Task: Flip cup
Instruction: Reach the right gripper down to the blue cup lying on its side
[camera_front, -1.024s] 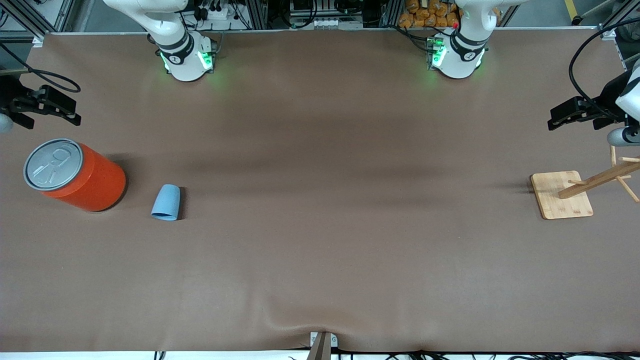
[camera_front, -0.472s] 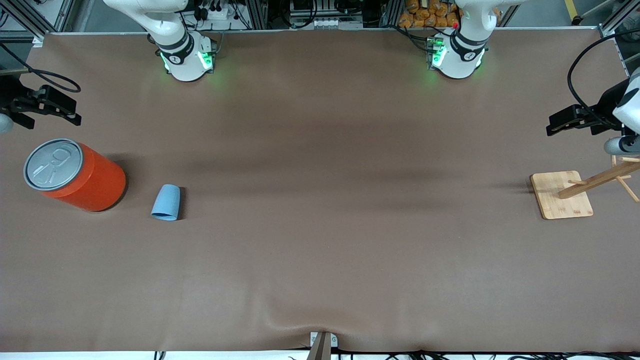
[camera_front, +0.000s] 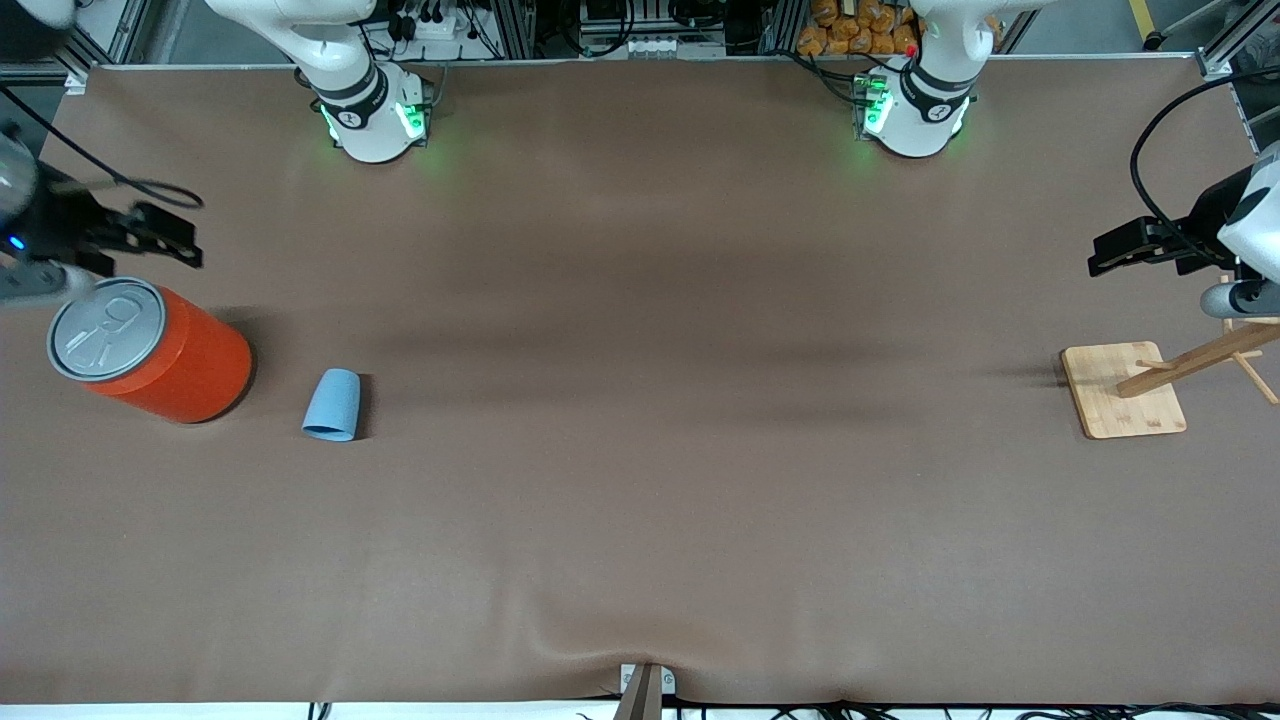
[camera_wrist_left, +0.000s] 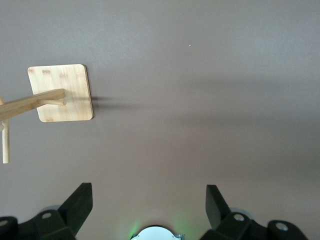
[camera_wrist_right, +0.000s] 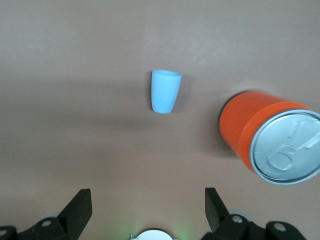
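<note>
Right wrist view: right gripper wide open, empty, over bare table, cup and can ahead. The front and left wrist views show the left gripper, also open, empty, above the wooden stand. One cup, beside one can.

No text, label, brand, number or sign can be read anywhere. The orange can shows only an embossed pull-tab shape on its grey lid, with no lettering, and the cup has plain sides.
</note>
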